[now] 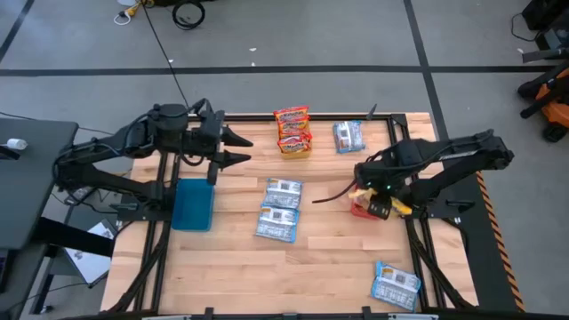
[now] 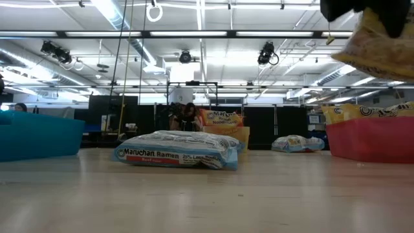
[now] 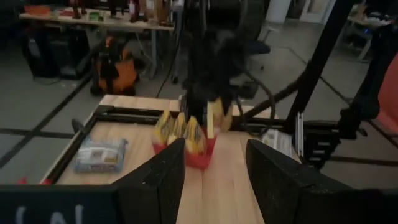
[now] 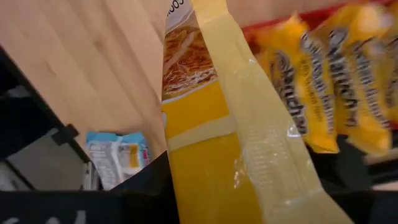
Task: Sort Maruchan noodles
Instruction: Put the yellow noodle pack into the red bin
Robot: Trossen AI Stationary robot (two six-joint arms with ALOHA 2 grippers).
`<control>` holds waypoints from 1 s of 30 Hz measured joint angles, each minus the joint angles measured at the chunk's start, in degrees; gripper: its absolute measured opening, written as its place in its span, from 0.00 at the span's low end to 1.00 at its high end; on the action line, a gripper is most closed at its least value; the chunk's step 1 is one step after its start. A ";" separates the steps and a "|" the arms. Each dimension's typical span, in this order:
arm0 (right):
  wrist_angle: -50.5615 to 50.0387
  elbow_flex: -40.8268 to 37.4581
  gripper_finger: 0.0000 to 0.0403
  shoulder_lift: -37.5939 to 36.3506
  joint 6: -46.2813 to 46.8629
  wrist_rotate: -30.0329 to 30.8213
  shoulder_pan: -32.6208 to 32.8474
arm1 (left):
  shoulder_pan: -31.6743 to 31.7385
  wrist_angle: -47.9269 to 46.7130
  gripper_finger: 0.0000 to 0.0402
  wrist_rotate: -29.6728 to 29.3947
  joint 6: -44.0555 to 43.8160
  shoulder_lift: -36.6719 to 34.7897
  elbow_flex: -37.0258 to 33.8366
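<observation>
Pale wooden planks form the counter (image 1: 329,249), framed in black, with grey floor around it; the right pincer (image 1: 373,197) hangs over the red bin (image 1: 363,210) at the counter's right side, clenched on a yellow-orange packet (image 4: 236,124) that fills the right wrist view (the packet stands between the two dark fingers, its sealed edge running up the middle); beyond it, more yellow-orange packets (image 4: 329,87) stand upright inside the red bin, and a blue-and-white packet (image 4: 118,158) lies on the wood beside the frame.

The left pincer (image 1: 238,148) is over bare wood in the counter's far left part, beyond the blue bin (image 1: 194,204); its fingers (image 3: 158,180) are spread apart with nothing between them, well apart from every packet.

Two blue-and-white packets (image 1: 280,209) lie flat mid-counter, one just beside the other; another blue-and-white one (image 1: 348,137) rests near the far edge; a fourth (image 1: 395,286) lies at the near right corner; red-and-white packets (image 1: 292,131) are stacked at the far edge, on something yellow; whether that is a bin I cannot tell.
</observation>
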 joint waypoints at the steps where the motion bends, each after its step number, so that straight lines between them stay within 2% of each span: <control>1: -0.21 -1.45 0.40 0.51 0.05 -0.20 -0.16 | 0.00 -0.68 0.43 0.03 -0.02 0.13 -0.02; 7: -5.42 -6.24 0.40 4.98 -4.58 4.11 -2.04 | 0.00 -3.00 0.43 0.14 -0.24 0.45 -0.11; 11: -0.64 -6.15 0.40 6.42 -8.76 5.58 -2.99 | 0.00 -3.38 0.43 0.14 -0.30 0.46 -0.11; 14: 4.62 -6.12 0.40 7.61 -10.23 5.37 -3.38 | 0.00 -4.16 0.43 0.15 -1.49 0.46 -0.11; 22: 1.49 -6.41 0.40 12.94 -15.93 5.96 -3.20 | -0.40 -8.52 0.43 0.16 -5.40 0.46 -0.11; 30: 1.89 -13.72 0.40 13.16 -17.36 1.99 -3.07 | -2.90 -8.04 0.43 0.10 -6.34 0.44 -0.11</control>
